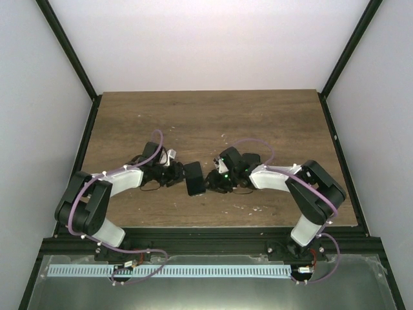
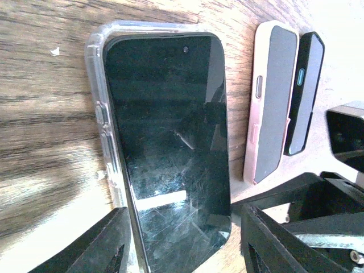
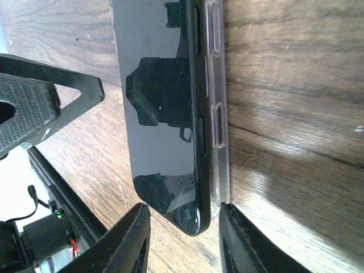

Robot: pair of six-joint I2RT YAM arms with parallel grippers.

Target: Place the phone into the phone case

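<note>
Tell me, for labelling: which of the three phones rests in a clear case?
The large black phone at the left hand; the pink phone and the slim black phone beside it show no clear rim.

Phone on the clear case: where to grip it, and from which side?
Probably across its narrow width near one end, squeezing the long edges and coming down from above. The phone lies flat, screen up, so only its edges offer grip. In the right wrist view its button edge shows bare beside the clear case wall.
</note>
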